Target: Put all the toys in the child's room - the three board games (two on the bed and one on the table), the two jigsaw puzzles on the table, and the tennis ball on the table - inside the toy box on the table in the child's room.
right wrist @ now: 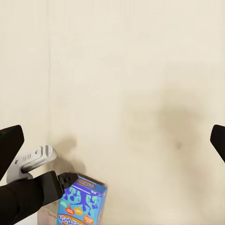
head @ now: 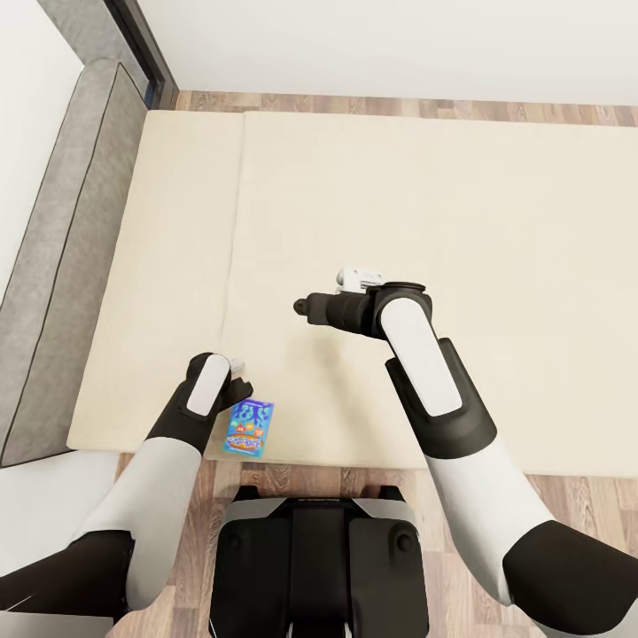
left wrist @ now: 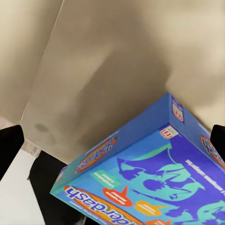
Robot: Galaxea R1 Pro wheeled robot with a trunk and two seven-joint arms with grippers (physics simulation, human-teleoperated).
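Observation:
A small blue cartoon-printed board game [head: 250,428] lies on the cream bed [head: 399,204], right at the mattress's near edge. My left gripper [head: 237,377] is just beyond it, fingers spread wide and open. In the left wrist view the blue box [left wrist: 154,183] looms close between the two dark fingertips [left wrist: 9,150]. My right gripper [head: 301,307] hovers open over the middle of the bed [right wrist: 140,84], pointing left, with nothing between its fingers. Its wrist view takes in the left gripper [right wrist: 61,183] touching a top corner of the box [right wrist: 83,204].
A grey padded headboard [head: 62,248] runs along the bed's left side. Wood-plank floor [head: 532,496] shows in front of the bed and along the far white wall. My base [head: 319,549] stands against the bed's near edge.

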